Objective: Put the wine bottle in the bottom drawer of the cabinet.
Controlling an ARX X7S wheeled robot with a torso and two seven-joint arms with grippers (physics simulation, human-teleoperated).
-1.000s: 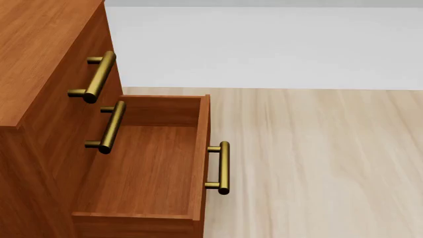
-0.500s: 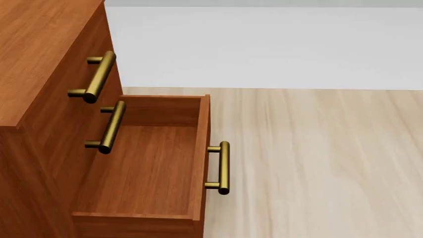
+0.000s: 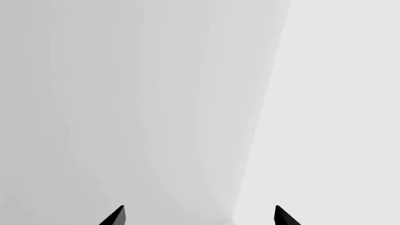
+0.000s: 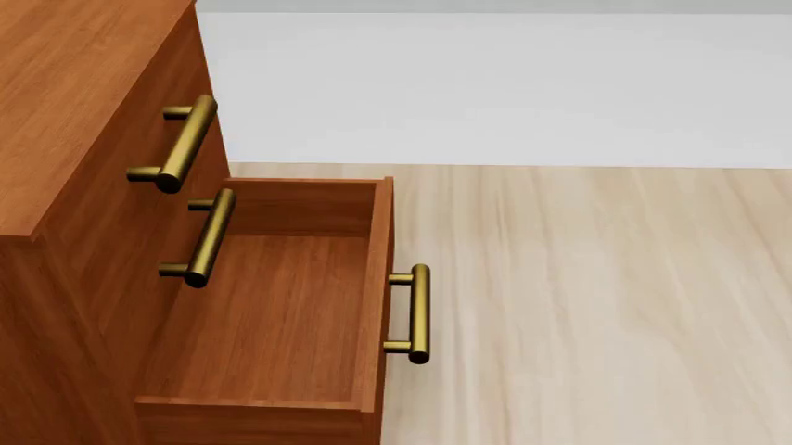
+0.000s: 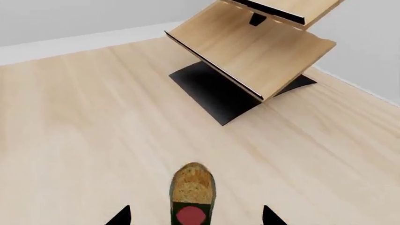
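Note:
The cabinet (image 4: 74, 111) stands at the left of the head view. Its bottom drawer (image 4: 266, 315) is pulled out and empty, with its brass handle (image 4: 418, 313) facing right. The two drawers above are closed. Neither gripper shows in the head view. In the right wrist view, the cork top and dark neck of the wine bottle (image 5: 192, 197) stick out between the tips of my right gripper (image 5: 195, 218), which holds it above the floor. My left gripper (image 3: 198, 216) is open and empty, facing a plain grey wall.
Pale tilted wooden boards (image 5: 262, 51) stand on a black base (image 5: 212, 91) on the light wood floor, ahead of the right gripper. A white wall (image 4: 495, 83) runs behind the cabinet. Light wood floor (image 4: 594, 306) lies to the right of the open drawer.

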